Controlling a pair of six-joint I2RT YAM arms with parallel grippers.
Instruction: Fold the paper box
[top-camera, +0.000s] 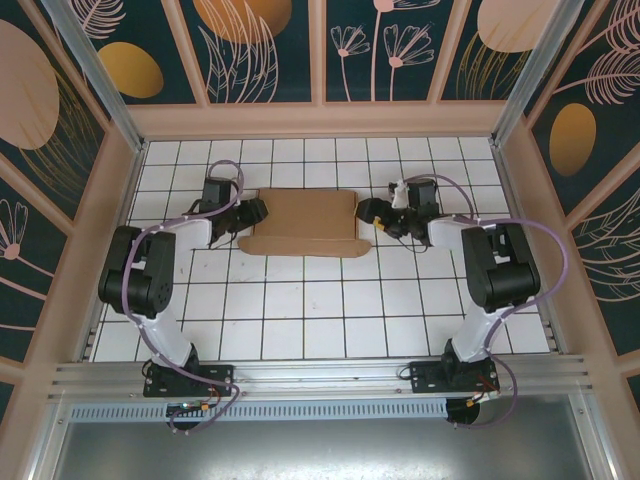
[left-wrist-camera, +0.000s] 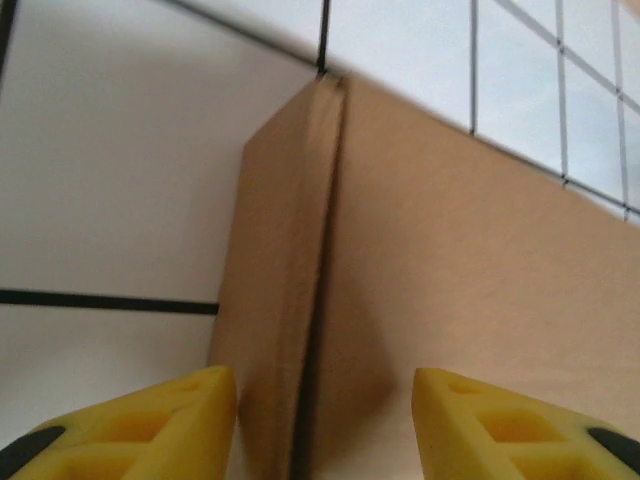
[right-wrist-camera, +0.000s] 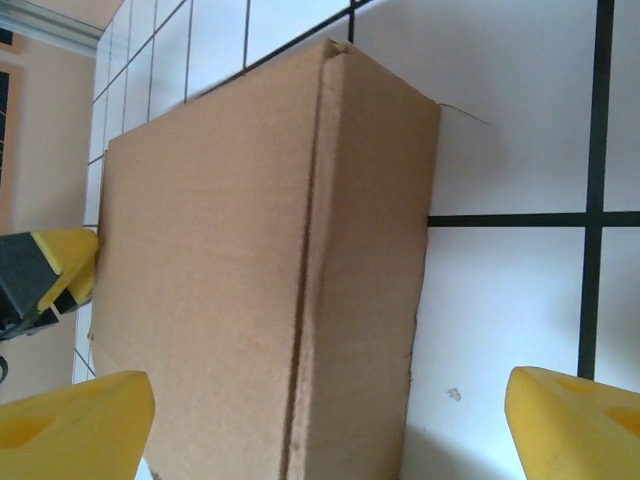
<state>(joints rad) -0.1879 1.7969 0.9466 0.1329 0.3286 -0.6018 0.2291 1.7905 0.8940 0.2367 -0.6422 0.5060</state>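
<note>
The left arm (top-camera: 140, 270) reaches to the left end of the paper box (top-camera: 305, 215). The box lies low on the far middle of the white tiled counter (top-camera: 300, 320). The left jaws stand partly apart, with one yellow finger (left-wrist-camera: 150, 425) on each side of the folded left end. They do not look squeezed tight on the cardboard. I think they sit there to press that end wall or to stop the box from sliding.

The box is between the two arms. On its near side a wide flap (top-camera: 305, 246) with round corners lies flat on the counter. I think that flap is not folded yet.

The right arm (top-camera: 500, 265) reaches to the right end of the box. Its jaws are wide apart and hold nothing. The box end sits between its yellow fingers (right-wrist-camera: 575, 425). I think it is lined up to push or pinch that end.

The top view shows both arms, the whole box and the flap, but the folds are too small to see there. The left wrist view shows the crease (left-wrist-camera: 320, 280) at the left end up close. The right wrist view shows the fold along the right end. It also shows the other arm's yellow and black finger (right-wrist-camera: 45, 270) right at the far end of the box.
</note>
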